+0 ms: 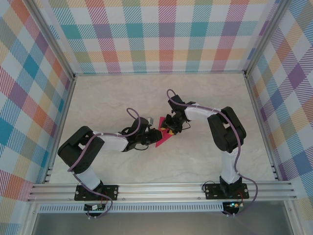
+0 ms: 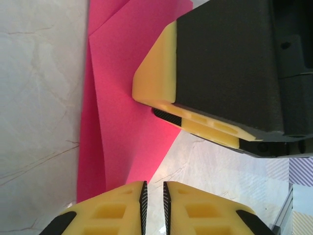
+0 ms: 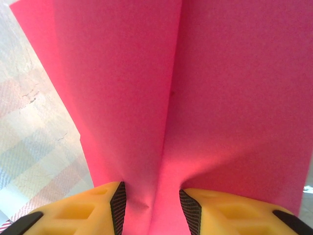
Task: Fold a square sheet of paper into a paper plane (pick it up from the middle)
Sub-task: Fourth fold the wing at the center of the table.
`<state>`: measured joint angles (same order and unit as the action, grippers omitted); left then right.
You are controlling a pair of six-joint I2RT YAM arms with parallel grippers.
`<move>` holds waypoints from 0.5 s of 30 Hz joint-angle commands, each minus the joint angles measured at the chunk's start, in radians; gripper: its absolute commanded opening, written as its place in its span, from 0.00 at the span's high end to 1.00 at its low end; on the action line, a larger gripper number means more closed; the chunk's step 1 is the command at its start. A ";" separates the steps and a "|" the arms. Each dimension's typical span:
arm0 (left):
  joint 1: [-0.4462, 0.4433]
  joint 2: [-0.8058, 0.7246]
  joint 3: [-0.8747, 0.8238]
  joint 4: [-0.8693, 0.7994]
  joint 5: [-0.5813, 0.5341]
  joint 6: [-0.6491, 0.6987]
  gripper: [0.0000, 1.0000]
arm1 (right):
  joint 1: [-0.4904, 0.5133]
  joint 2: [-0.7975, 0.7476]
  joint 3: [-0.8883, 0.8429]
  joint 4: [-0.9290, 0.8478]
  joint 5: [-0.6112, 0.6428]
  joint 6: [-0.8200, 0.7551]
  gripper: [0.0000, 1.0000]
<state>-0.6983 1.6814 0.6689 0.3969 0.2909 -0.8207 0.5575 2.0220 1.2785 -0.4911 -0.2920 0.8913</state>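
The left arm [image 1: 93, 152] and right arm [image 1: 225, 129] have glossy black joint housings, white link covers and purple cables [image 1: 128, 111], and stand on black bolted base plates [image 1: 96, 192]. The left gripper [image 2: 154, 188] and right gripper [image 3: 152, 196] have yellow moulded fingers [image 2: 112, 213] with black ribbed pads [image 2: 144, 200].

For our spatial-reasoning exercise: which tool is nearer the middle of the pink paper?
Right. The right tool sits mid-sheet on the pink paper; the left tool is at its edge.

Marbled table [image 1: 122, 98] beneath folded pink paper [image 1: 160, 141]
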 commanded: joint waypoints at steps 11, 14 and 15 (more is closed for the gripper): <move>-0.002 0.038 0.032 -0.062 -0.056 0.043 0.83 | -0.013 0.191 -0.105 -0.126 0.270 0.010 0.58; -0.003 0.046 0.036 -0.062 -0.053 0.044 0.83 | -0.013 0.190 -0.106 -0.126 0.271 0.011 0.58; -0.003 0.047 0.037 -0.063 -0.053 0.044 0.83 | -0.013 0.191 -0.105 -0.126 0.271 0.011 0.58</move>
<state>-0.6979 1.7119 0.6830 0.3607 0.2497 -0.7948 0.5575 2.0228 1.2785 -0.4904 -0.2920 0.9020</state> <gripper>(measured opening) 0.173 0.421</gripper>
